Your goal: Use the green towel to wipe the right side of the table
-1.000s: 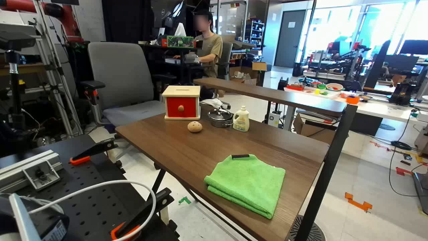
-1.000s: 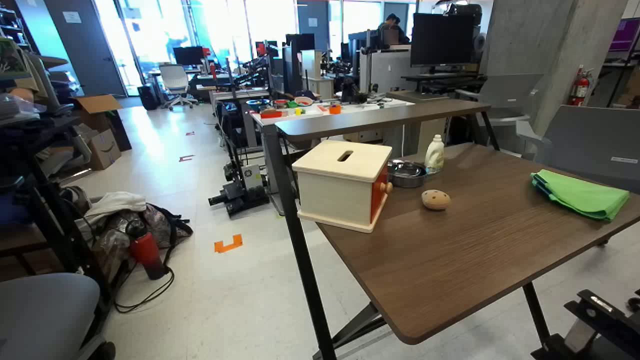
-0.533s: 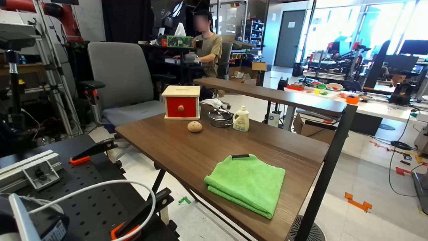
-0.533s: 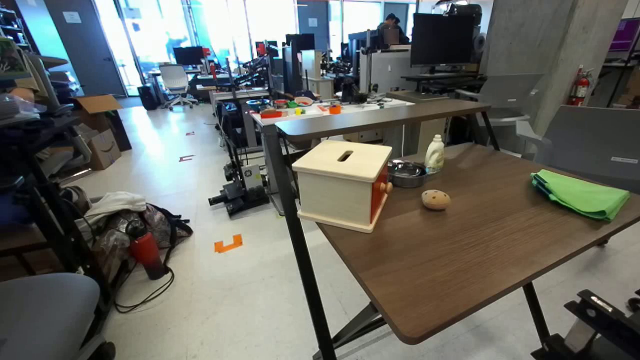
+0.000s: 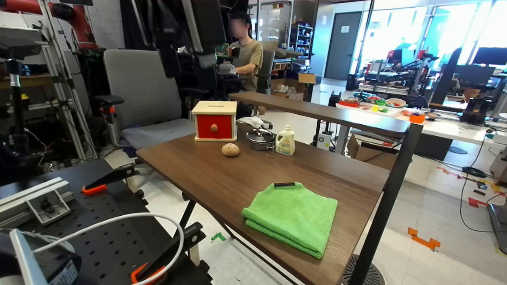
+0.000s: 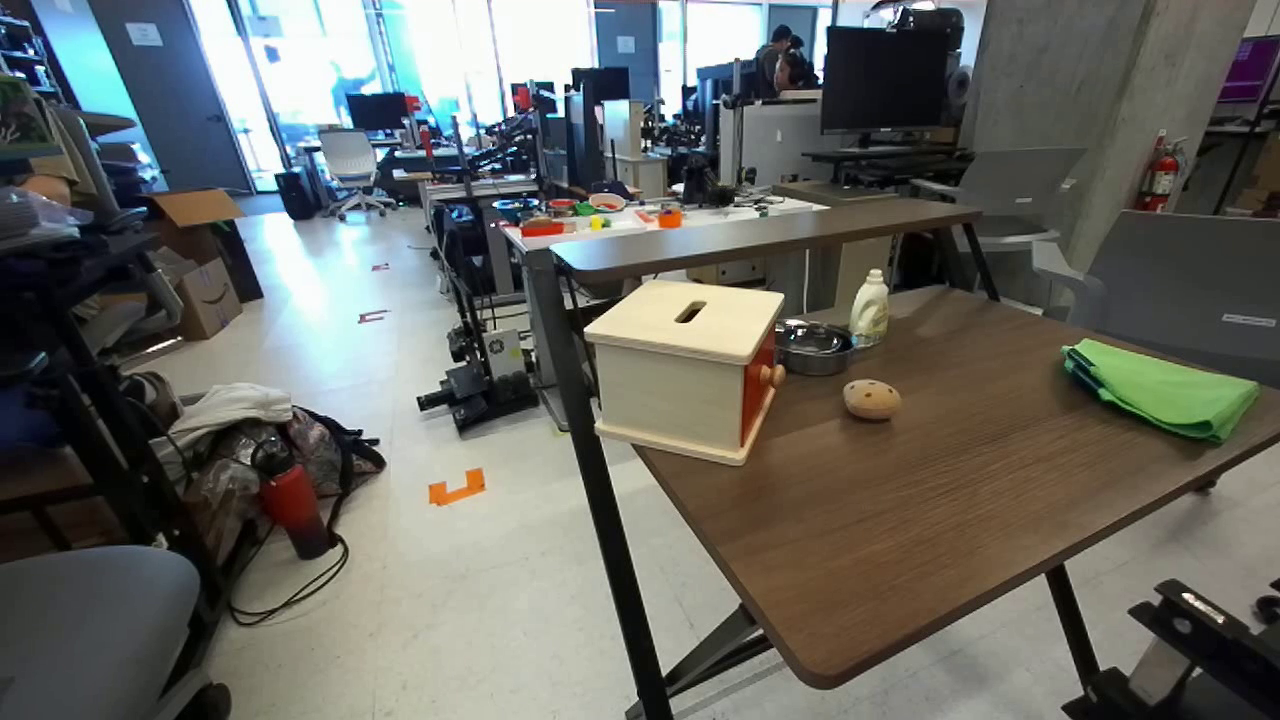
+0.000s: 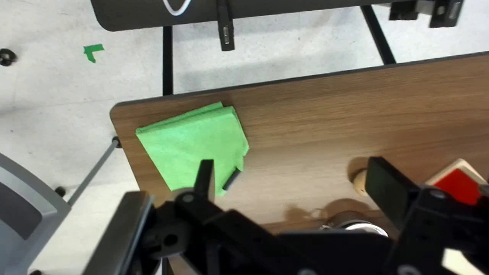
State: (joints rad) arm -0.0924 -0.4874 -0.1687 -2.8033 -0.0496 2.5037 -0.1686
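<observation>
The green towel (image 5: 293, 217) lies folded on the brown table (image 5: 198, 170), near one end of it. In an exterior view the towel (image 6: 1160, 388) is toward the right edge of the picture. A small dark strip sits at one edge of the towel (image 7: 191, 149) in the wrist view. My gripper (image 7: 292, 161) is high above the table (image 7: 305, 114), its fingers wide apart and nothing between them. One finger (image 7: 206, 172) overlaps part of the towel in that view without touching it. At the top of an exterior view the gripper (image 5: 190, 75) shows dark against a dark background.
A wooden box with a red drawer (image 5: 214, 124), a round tan object (image 5: 230, 150), a metal pot (image 5: 261, 141) and a cream bottle (image 5: 286, 141) stand on the table. A raised shelf (image 5: 324, 111) runs along one long side, carried by a black post (image 5: 384, 213).
My gripper has come into view at the top of an exterior view, where it was absent before. The towel and the other things on the table have not moved.
</observation>
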